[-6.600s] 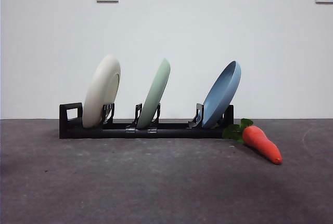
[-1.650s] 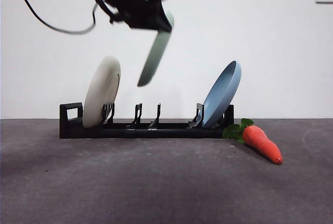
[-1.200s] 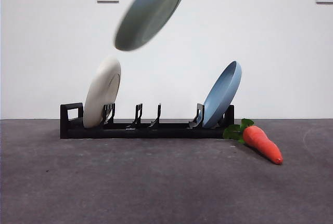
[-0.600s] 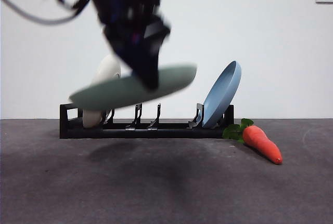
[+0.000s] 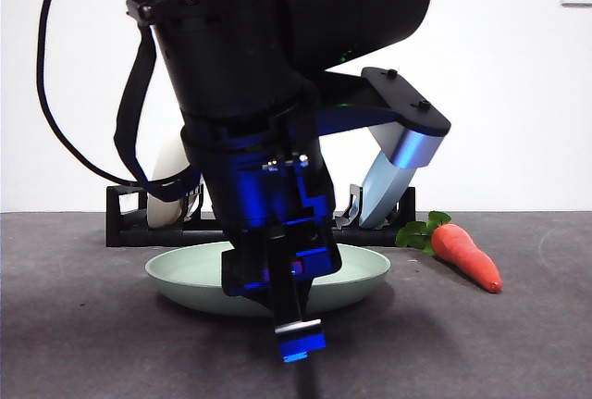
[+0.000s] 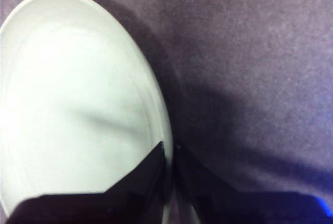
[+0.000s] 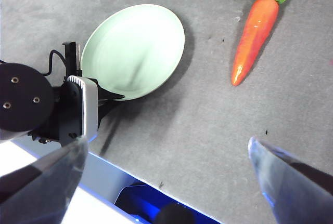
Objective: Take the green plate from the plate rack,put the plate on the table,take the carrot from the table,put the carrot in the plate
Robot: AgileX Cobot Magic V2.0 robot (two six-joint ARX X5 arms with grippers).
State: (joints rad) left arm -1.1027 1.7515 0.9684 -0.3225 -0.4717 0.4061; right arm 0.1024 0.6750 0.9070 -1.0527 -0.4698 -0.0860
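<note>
Dark grey tabletop (image 5: 518, 343) carries the green plate (image 5: 185, 279), flat and empty, its rim clamped in the left hand (image 6: 169, 154). Carrot (image 5: 467, 255) lies apart. The arm hides the middle of the plate rack (image 5: 125, 218). Right hand (image 7: 166, 151) hovers spread.

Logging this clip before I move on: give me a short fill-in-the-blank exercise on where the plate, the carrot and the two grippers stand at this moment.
1. The green plate lies flat on the ____.
2. The left gripper has its jaws closed on the plate's ____.
3. The carrot lies on the table, ____ the plate.
4. The right gripper hangs above the table with its jaws ____.

Missing words: table; rim; outside; open
</note>
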